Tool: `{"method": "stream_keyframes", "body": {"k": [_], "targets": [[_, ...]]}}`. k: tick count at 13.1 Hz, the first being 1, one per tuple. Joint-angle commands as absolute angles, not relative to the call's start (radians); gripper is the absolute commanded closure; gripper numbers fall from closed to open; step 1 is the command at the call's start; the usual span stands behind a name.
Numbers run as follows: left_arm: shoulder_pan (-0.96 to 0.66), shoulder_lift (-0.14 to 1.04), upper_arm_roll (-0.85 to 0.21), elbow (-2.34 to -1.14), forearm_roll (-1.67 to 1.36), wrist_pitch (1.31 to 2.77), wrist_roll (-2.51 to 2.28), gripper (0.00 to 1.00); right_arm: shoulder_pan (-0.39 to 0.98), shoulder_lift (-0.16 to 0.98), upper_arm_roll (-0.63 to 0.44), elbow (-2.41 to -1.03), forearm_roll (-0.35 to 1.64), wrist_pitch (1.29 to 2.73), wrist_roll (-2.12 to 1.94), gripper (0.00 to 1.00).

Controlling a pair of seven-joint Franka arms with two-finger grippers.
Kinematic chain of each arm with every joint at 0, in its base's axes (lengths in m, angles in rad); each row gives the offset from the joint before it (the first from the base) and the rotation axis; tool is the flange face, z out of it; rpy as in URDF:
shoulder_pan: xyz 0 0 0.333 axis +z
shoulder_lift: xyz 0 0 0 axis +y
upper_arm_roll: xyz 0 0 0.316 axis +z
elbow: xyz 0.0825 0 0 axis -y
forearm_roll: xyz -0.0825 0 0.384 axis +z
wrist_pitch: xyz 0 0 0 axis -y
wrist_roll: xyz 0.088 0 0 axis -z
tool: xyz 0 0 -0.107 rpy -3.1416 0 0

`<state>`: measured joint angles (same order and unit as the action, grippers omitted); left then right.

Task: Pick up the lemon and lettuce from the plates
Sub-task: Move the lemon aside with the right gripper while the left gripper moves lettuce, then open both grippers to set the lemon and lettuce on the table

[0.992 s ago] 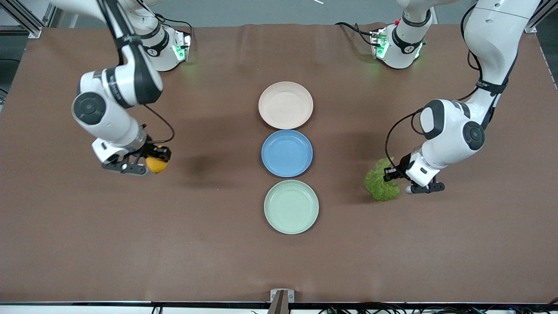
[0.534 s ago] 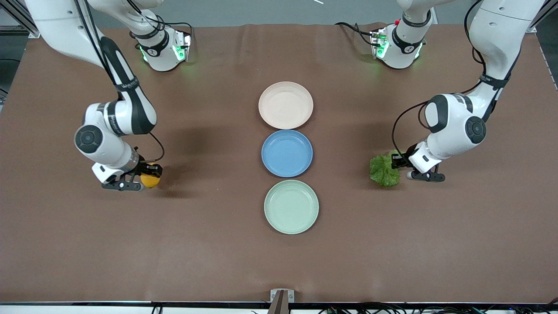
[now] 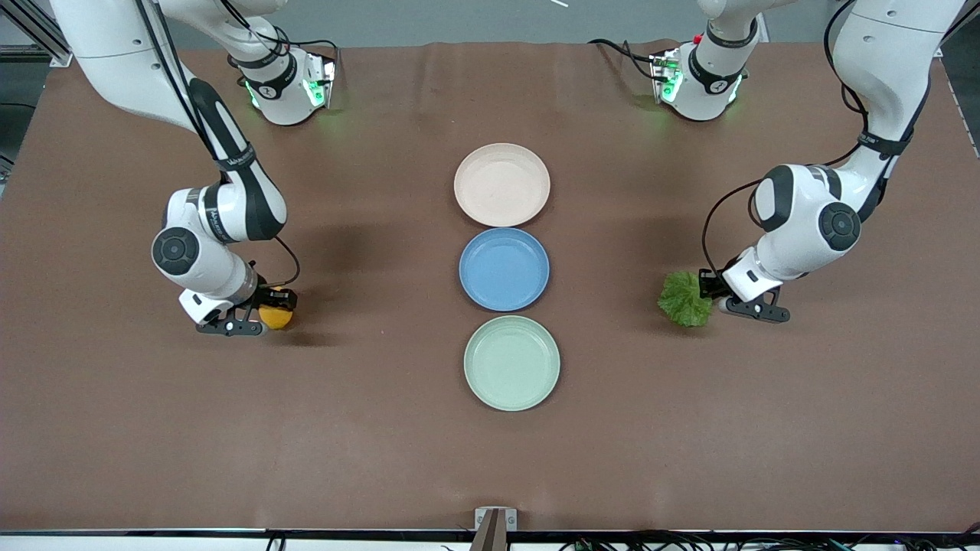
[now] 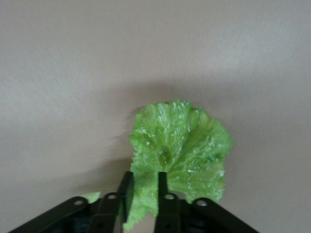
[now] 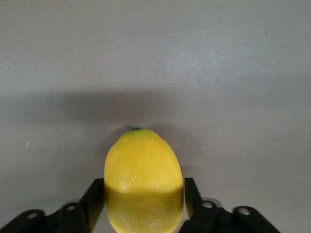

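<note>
My right gripper point(image 3: 264, 315) is opening to let go of the lemon point(image 3: 275, 317), low at the brown table toward the right arm's end; in the right wrist view the lemon point(image 5: 143, 178) sits between the two black fingers point(image 5: 190, 194). My left gripper point(image 3: 708, 300) is opening to let go of the lettuce point(image 3: 684, 298), low at the table toward the left arm's end; in the left wrist view the leaf point(image 4: 180, 150) spreads out from the fingers point(image 4: 162, 189), which have parted at its stem end. The beige-pink plate point(image 3: 501, 184) and the mint green plate point(image 3: 511, 363) lie bare mid-table.
A blue plate point(image 3: 504, 268) lies between the two task plates, in one row across the table's middle. The arm bases point(image 3: 287, 76) point(image 3: 700, 76) stand along the table edge farthest from the front camera.
Both grippers have come down to the table with their loads. The right one with the lemon and the left one with the lettuce each dropped lower, and their shadows closed in.
</note>
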<state>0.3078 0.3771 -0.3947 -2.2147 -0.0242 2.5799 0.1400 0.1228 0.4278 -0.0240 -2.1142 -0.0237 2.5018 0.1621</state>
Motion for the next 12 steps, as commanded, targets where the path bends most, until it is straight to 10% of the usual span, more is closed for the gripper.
{"method": "stream_keyframes", "body": {"k": [1, 5, 12], "targets": [[0.321, 0.33, -0.41, -2.13, -0.006, 2.441, 0.144, 0.0, 0.106, 0.384, -0.014, -2.099, -0.029, 2.468, 0.14, 0.0], [0.321, 0.203, -0.41, -1.893, -0.009, 1.951, 0.046, 0.0, 0.106, 0.308, -0.018, -1.839, -0.032, 2.015, 0.089, 0.0], [0.324, 0.02, -0.399, -1.688, -0.023, 1.673, -0.054, 0.0, 0.064, 0.313, -0.023, -1.424, -0.054, 1.593, 0.0, 0.0]]}}
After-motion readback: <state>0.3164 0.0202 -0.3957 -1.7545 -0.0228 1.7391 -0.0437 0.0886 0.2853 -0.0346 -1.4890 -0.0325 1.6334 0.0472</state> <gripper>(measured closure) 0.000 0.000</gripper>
